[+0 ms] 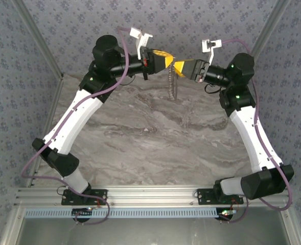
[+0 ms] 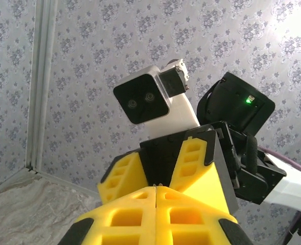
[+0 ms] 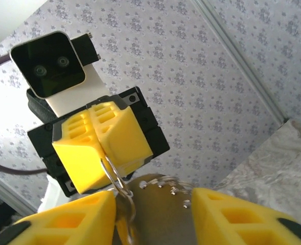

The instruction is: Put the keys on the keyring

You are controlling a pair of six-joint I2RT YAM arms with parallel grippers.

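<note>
Keyring (image 3: 112, 173) is up in the air, pinched in my left gripper (image 3: 100, 145). The thin silver loop pokes out of the seam between the two yellow fingertips, which are pressed flat together with no gap. Same in the left wrist view: my own fingers meet edge to edge.

From above, both grippers meet tip to tip over the far part of the marble table (image 1: 150, 132), well clear of it. A round metal disc with a beaded rim, seen edge-on, hangs straight down from where they meet and doesn't reach the surface.

My right gripper (image 3: 154, 196) has its fingers set apart, and a blurred brass-yellow rounded thing fills the gap between them. I take it for the metal disc. It's between my fingers but not held yet, and it's too close and soft to see any hole in it. The keyring's loop runs down to the disc's left edge; can't tell if it's threaded through or just touching.
</note>
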